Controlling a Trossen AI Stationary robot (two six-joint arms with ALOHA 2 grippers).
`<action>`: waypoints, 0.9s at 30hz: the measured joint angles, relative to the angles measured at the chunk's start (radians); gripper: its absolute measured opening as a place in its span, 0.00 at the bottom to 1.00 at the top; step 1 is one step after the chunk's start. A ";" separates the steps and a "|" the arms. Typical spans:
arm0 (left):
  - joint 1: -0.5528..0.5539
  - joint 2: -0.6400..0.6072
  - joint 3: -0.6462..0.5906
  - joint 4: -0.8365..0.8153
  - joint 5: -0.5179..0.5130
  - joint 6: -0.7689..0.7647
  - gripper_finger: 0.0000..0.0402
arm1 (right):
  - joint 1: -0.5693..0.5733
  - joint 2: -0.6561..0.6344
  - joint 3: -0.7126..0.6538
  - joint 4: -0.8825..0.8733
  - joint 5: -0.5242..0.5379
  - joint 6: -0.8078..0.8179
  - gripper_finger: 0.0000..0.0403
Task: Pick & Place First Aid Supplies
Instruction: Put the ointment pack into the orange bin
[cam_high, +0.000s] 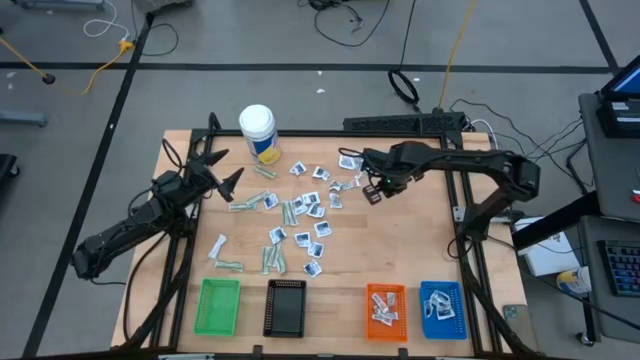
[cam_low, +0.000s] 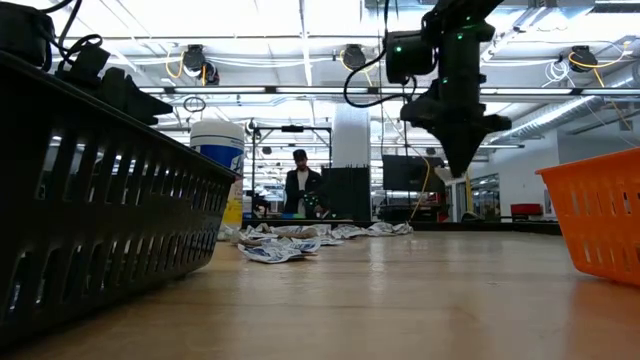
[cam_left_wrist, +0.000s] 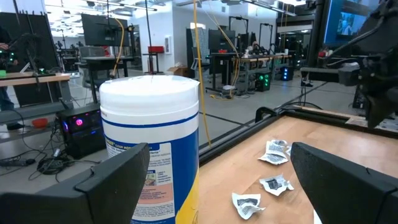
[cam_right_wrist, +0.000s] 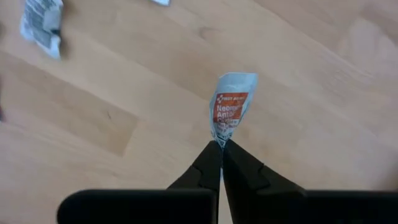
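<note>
Right wrist view: the right tool (cam_right_wrist: 220, 146) is pinching, with its two dark fingers pressed together, the lower edge of a small white sachet with red print (cam_right_wrist: 231, 109), which is standing up from the fingertips above the wooden bench (cam_right_wrist: 93, 93). A second white packet (cam_right_wrist: 42, 23) is lying on the bench at the upper left of this frame.

In the high view the right tool (cam_high: 372, 193) is hanging just right of the frame's centre, at the right edge of the scattered first aid supplies (cam_high: 300, 215), which are spreading across the middle of the bench. The left tool (cam_high: 222, 168) is waiting in the left-centre of the frame with its fingers spread wide, just below and left of the white bottle (cam_high: 258, 132). Four trays are sitting along the lower edge: a green tray (cam_high: 218, 305), a black tray (cam_high: 286, 307), an orange tray (cam_high: 385, 305) and a blue tray (cam_high: 442, 308); the orange and blue ones are holding packets.

In the low view the right arm is pointing down in the upper right of centre, the pile of packets (cam_low: 285, 243) is lying mid-frame, and a person (cam_low: 300, 185) is standing in the room behind.

In the left wrist view the bottle (cam_left_wrist: 151, 146) is filling the left half, between the spread fingers (cam_left_wrist: 348, 180).
</note>
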 joint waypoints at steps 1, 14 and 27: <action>0.000 0.000 0.000 0.000 0.000 0.000 0.99 | 0.000 -0.005 0.000 -0.005 0.000 -0.006 0.01; 0.000 0.000 0.000 0.000 0.000 0.000 0.99 | 0.263 -0.013 0.000 0.000 -0.053 -0.099 0.01; 0.000 0.000 0.000 0.000 0.000 0.000 0.99 | 0.676 -0.013 0.000 0.075 -0.079 0.011 0.01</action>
